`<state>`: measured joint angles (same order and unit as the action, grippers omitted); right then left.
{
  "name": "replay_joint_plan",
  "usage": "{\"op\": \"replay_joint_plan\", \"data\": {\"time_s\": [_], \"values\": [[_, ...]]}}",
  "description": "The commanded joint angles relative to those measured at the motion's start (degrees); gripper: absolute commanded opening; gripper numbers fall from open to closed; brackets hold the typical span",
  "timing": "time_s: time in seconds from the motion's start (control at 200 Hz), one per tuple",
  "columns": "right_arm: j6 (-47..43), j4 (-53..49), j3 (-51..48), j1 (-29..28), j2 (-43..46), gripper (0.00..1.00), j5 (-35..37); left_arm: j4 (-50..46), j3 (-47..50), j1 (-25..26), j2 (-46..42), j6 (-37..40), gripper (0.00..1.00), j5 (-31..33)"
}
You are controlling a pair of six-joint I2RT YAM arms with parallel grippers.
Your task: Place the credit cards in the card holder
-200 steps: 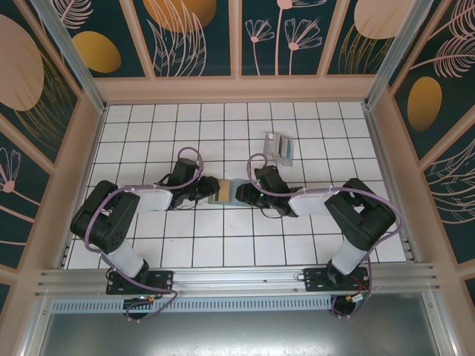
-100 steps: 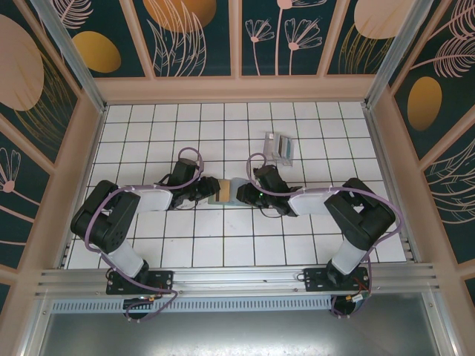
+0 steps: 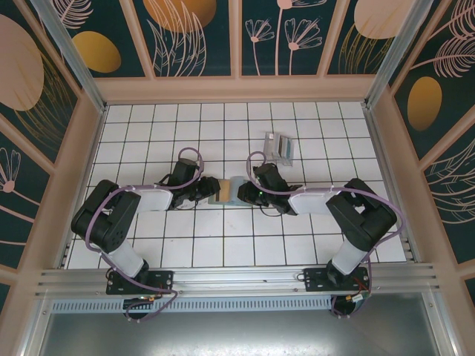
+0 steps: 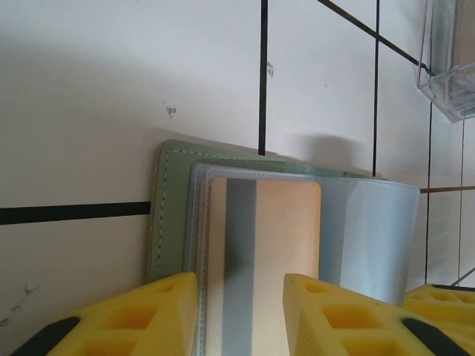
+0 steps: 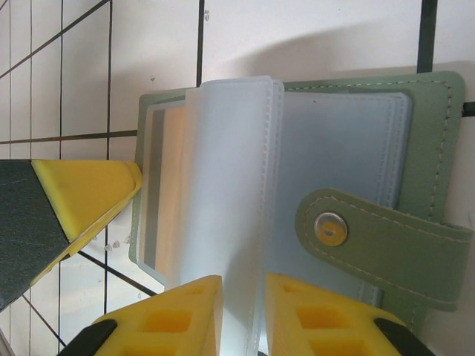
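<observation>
The card holder (image 3: pixel 231 191) lies open on the table (image 3: pixel 148 133) between the two arms; the right claw (image 5: pixel 243 289) is clamped on a clear leaf (image 5: pixel 226 170) of the holder and lifts it, seemingly to keep the pocket beneath open; a gold-brown card (image 4: pixel 286 237) sits largely inside that pocket, at the holder's left side; the left claw (image 4: pixel 241 289) straddles the card, fingers apart, but I cannot tell whether they pinch it; the other credit cards (image 3: pixel 280 148) lie beyond the holder's far right corner.
</observation>
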<state>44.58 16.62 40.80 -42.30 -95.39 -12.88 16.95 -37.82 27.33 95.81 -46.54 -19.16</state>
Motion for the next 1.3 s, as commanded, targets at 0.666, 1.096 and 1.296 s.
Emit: {"op": "replay_joint_plan", "data": {"time_s": [0.666, 1.096, 1.296], "values": [[-0.7, 2.7, 2.5, 1.0, 0.6, 0.28, -2.6, 1.2, 0.2, 0.1, 1.4, 1.3, 0.37, -1.5], [1.1, 5.7, 2.5, 1.9, -1.2, 0.44, -5.4, 1.1, -0.1, 0.1, 2.0, 1.7, 0.37, -1.7], [1.8, 6.5, 2.9, 2.0, -2.2, 0.48, -6.4, 1.1, -0.4, 0.1, 2.0, 1.9, 0.37, -1.5]]}}
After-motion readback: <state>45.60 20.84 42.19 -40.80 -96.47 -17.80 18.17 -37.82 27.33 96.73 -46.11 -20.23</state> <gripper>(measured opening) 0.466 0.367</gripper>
